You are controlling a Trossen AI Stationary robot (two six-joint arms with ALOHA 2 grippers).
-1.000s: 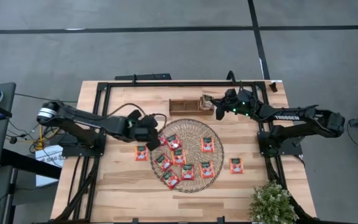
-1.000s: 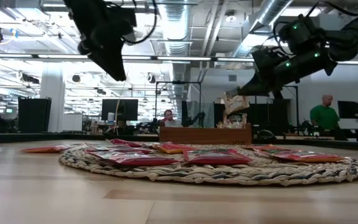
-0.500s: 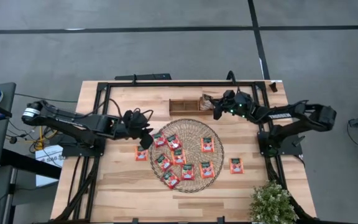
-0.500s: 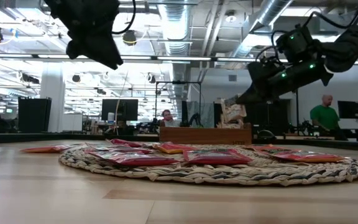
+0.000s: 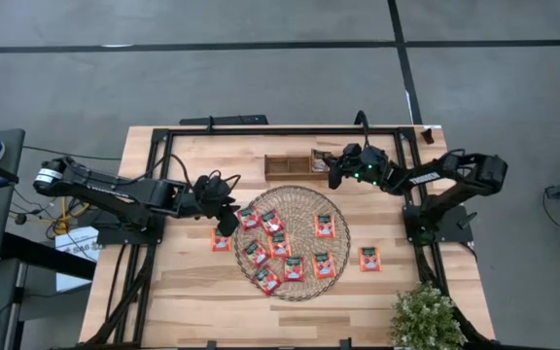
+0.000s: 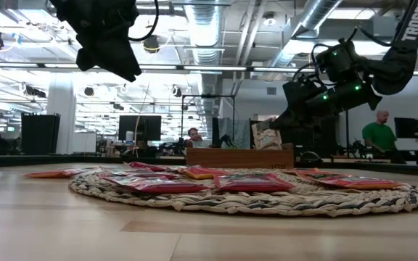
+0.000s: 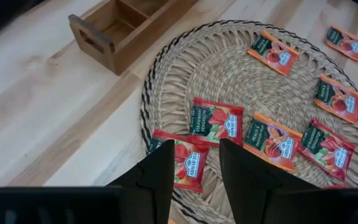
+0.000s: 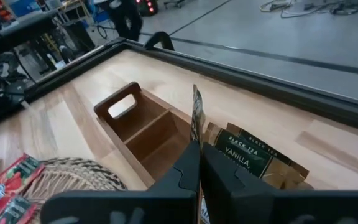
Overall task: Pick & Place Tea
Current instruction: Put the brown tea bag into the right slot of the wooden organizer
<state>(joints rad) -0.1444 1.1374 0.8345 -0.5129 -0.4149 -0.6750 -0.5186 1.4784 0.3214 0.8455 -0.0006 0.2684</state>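
**Right jaws pulled back over tray end, sachet pinched; left arm parked at mat edge**

Since a second ago my left arm has barely moved, only turning its wrist, and still sits at the mat's left rim; my right arm has folded in, its jaws shifting slightly along the tray with the sachet.

Near side of the surface (image 5: pixel 188 292): bare wood, a small plant (image 5: pixel 426 316) at the right corner. One red-orange sachet (image 5: pixel 368 259) lies alone on the wood right of the mat, another (image 5: pixel 222 239) just off the mat's left edge.

Round woven mat (image 5: pixel 302 206): nine or so red-orange tea sachets (image 5: pixel 294 268) lying flat, scattered mostly over the near and left parts.

My left jaws (image 5: pixel 227 220) hang above the mat's left rim, apart, nothing between them. In the left wrist view a red sachet (image 7: pixel 185 159) lies just past my fingers (image 7: pixel 156 174), not touched.

Farther back, the wooden tray (image 5: pixel 297 165) stands just beyond the mat's far edge. Left and middle compartments look bare; the right one has pale vanilla sachets (image 8: pixel 253 155) standing in it.

My right jaws (image 5: pixel 333 175) are above the tray's right end, clamped together on one pale sachet (image 8: pixel 196 115), held edge-up over that right compartment.

People (image 6: pixel 376 134) stand in the room beyond.
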